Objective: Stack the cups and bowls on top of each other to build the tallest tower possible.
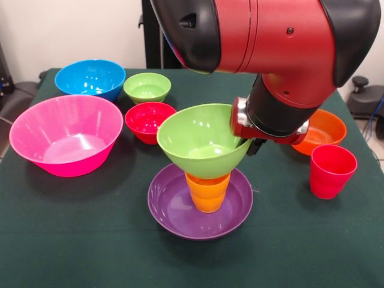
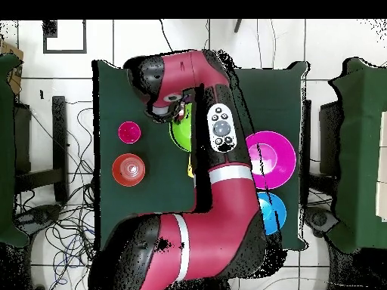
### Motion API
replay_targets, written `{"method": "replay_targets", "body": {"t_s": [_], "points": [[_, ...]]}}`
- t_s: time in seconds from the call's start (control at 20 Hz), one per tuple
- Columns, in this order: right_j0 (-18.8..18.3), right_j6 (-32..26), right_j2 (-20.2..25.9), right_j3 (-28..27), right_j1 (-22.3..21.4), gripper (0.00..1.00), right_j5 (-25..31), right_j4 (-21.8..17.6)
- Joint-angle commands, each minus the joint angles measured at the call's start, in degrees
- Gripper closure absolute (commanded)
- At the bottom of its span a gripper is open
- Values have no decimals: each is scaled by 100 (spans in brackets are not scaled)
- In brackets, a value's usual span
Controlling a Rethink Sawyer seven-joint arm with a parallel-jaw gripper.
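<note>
My hand [image 1: 255,143] sits at the right rim of the large lime green bowl [image 1: 201,139], a little right of centre in the front view. My wrist partly hides the fingers, but I am gripping that rim.

The lime bowl rests upright on the orange cup [image 1: 207,191], which stands in the middle of the shallow purple bowl [image 1: 174,210] on the counter [image 1: 90,240]. That is the tower so far. The bowl lies directly left of my hand in the front view, tilted slightly, its rim held in my fingers.

I judge the next move depends on how well it is centred over the narrow cup.

The red cup [image 1: 332,170] stands well apart at the right, the small orange bowl [image 1: 329,127] just behind it.
</note>
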Motion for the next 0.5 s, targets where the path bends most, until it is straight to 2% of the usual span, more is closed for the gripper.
{"method": "replay_targets", "body": {"t_s": [0.05,0.25,0.5], "points": [[-77,-2112,400,-176,27,100,615,-145],[-71,-2196,393,-375,83,100,808,-194],[-91,-2243,362,-323,-2,100,895,-134]]}}
